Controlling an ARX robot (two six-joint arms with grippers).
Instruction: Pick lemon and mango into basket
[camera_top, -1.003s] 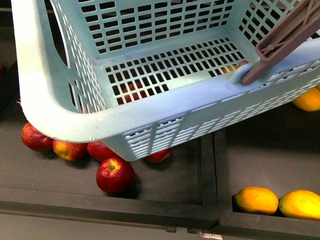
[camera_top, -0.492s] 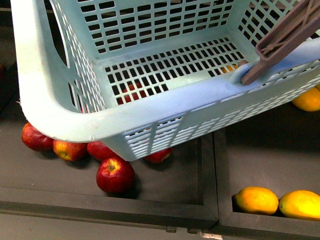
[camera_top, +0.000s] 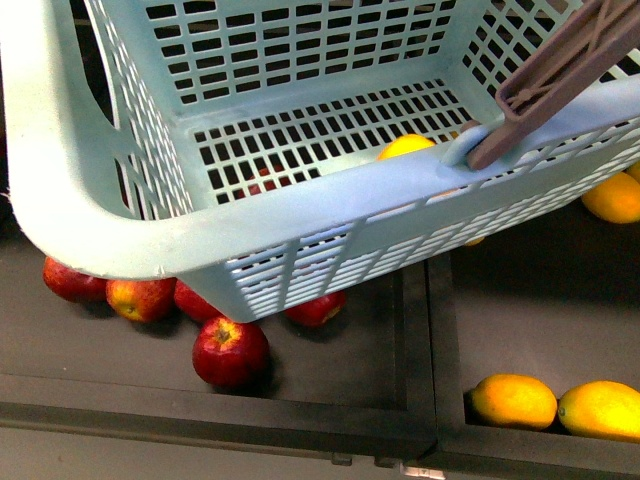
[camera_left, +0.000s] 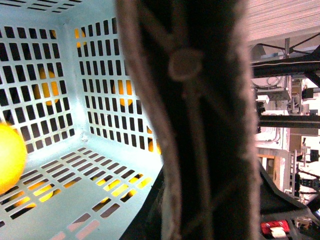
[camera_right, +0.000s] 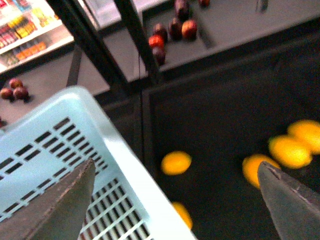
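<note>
Right end effector (camera_right: 176, 165) hangs wide apart over basket (camera_right: 55, 117) rim; left one, apparently behind handle (camera_left: 200, 125), cannot be told.

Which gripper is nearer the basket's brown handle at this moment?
Left. The handle fills the left wrist view at close range, though the left gripper itself is unseen. The right gripper hangs open above the basket rim, with no handle in its view.
</note>
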